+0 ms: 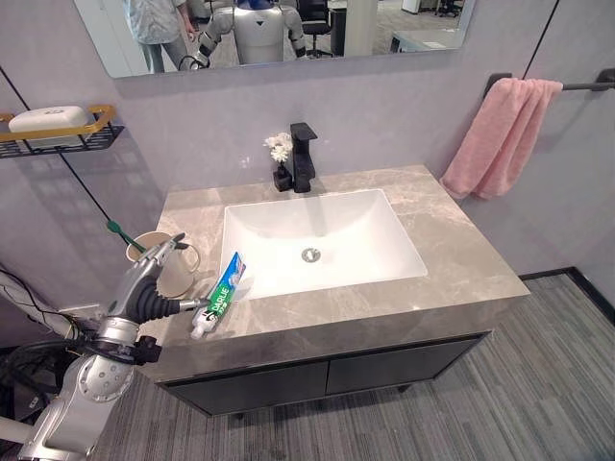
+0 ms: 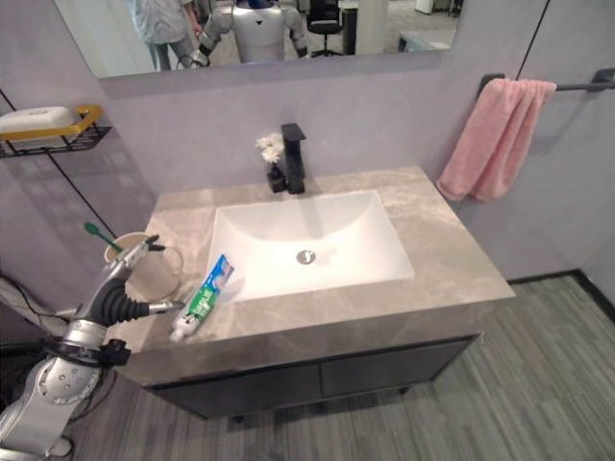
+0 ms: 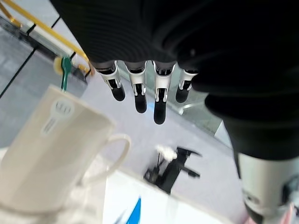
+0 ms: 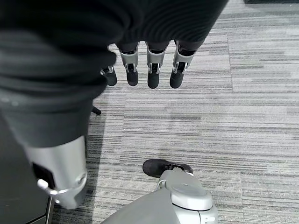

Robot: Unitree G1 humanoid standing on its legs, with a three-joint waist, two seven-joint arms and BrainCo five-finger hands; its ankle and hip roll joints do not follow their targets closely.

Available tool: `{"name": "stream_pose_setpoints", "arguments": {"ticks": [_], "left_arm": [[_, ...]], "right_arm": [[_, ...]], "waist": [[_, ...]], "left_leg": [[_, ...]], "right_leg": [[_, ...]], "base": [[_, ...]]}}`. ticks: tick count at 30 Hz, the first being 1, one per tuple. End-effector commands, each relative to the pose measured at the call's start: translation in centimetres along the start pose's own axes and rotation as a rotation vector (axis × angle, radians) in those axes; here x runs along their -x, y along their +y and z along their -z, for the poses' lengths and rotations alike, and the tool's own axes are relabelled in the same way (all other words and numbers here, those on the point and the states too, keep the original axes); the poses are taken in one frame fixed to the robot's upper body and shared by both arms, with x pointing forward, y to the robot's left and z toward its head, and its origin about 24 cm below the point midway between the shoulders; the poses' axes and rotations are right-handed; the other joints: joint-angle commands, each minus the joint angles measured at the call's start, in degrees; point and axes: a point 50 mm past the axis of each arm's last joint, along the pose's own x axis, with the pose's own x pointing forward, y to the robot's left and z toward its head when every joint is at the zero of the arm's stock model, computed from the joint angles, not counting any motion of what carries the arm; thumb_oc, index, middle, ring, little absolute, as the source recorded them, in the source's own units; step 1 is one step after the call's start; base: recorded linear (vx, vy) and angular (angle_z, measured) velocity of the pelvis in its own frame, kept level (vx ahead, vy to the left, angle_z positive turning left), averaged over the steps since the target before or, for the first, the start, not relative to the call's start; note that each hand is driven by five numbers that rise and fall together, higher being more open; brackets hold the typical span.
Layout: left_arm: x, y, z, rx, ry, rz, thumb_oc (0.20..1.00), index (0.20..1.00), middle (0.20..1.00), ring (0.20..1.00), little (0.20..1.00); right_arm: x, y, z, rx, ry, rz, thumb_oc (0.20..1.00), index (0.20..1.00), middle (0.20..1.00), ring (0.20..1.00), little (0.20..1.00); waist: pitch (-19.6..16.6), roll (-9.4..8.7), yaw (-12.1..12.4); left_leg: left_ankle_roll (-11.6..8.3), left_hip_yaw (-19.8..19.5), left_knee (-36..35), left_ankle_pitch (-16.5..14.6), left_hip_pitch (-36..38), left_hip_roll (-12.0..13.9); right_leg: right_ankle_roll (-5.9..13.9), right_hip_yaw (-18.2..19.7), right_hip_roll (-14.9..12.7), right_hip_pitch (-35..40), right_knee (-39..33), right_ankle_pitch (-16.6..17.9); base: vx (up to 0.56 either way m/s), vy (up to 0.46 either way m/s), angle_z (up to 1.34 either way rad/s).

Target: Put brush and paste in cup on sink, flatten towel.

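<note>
While the left hand [image 1: 144, 279] hovers slack-fingered beside the cup [image 1: 171, 261] — toothbrush [image 1: 119, 231] inside — the toothpaste [image 1: 220, 293] lies on the counter [image 1: 461, 250]; right hand [image 4: 140, 65] hangs relaxed, empty

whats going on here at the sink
A humanoid robot is tidying the counter around the sink. Its left hand, fingers relaxed and holding nothing, hovers beside the cream cup, which already holds the green toothbrush. The toothpaste tube lies flat on the counter next to the cup, not yet picked up. The pink towel hangs bunched on its rail. The right hand hangs open over the floor.
</note>
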Motion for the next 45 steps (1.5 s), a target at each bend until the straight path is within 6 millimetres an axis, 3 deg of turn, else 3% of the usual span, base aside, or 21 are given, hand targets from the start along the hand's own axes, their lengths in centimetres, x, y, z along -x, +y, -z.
{"name": "stream_pose_setpoints", "arguments": {"ticks": [1,6,13,29,31,45], "left_arm": [[-0.8,1.3,-1.9,0.022,-0.086,-0.053,1.000,1.000,1.000,1.000,1.000],[-0.7,0.1,-1.7,0.053,-0.068,0.013,1.000,1.000,1.000,1.000,1.000],[-0.5,-2.0,0.3,0.046,0.031,0.107,1.000,1.000,1.000,1.000,1.000],[-0.9,-3.6,2.3,-0.109,0.128,0.152,1.000,1.000,1.000,1.000,1.000],[-1.0,-3.9,2.5,-0.121,0.135,0.168,0.200,0.200,0.200,0.200,0.200],[-1.3,-5.2,2.8,-0.163,0.143,0.232,0.200,0.200,0.200,0.200,0.200]], "right_arm": [[-0.2,-0.1,-1.1,0.006,-0.001,0.001,1.000,1.000,1.000,1.000,1.000],[-0.2,-0.1,-0.7,0.014,0.019,-0.002,1.000,1.000,1.000,1.000,1.000],[-0.2,-0.6,-0.4,0.023,0.027,0.011,1.000,1.000,1.000,1.000,1.000],[-0.2,-0.9,-0.4,0.037,0.028,0.022,1.000,1.000,1.000,1.000,1.000],[-0.2,-0.9,-0.3,0.042,0.031,0.023,1.000,1.000,1.000,1.000,1.000],[-0.1,-0.5,-0.1,0.038,0.037,0.015,1.000,1.000,1.000,1.000,1.000]], "waist": [[0.3,-1.81,0.3],[0.7,-1.46,0.3],[1.4,-0.74,0.0],[2.4,0.43,-0.7],[2.4,0.51,-0.9],[1.6,0.45,-1.6]], "left_leg": [[-3.39,0.0,1.1,-3.7,2.3,5.8],[-3.36,-0.1,1.1,-3.6,2.3,5.8],[-3.64,-0.2,1.1,-3.0,1.8,6.0],[-3.84,0.2,1.1,-2.6,0.1,6.2],[-3.80,0.3,1.1,-2.7,0.0,6.2],[-3.58,1.6,1.1,-3.7,1.3,6.1]], "right_leg": [[2.71,-1.9,-5.0,-2.9,0.4,4.1],[2.62,-2.1,-5.0,-2.8,0.4,4.0],[2.38,-2.4,-4.6,-2.9,0.4,3.9],[2.23,-1.9,-4.2,-5.1,0.4,4.1],[2.22,-1.7,-4.2,-5.4,0.4,4.2],[2.35,-0.3,-4.0,-5.6,0.4,4.1]], "base": [[0.00,0.000,0.00],[0.00,0.000,0.00],[0.00,0.000,0.00],[0.00,-0.005,0.01],[0.01,0.000,-0.02],[0.01,0.000,-0.07]]}}
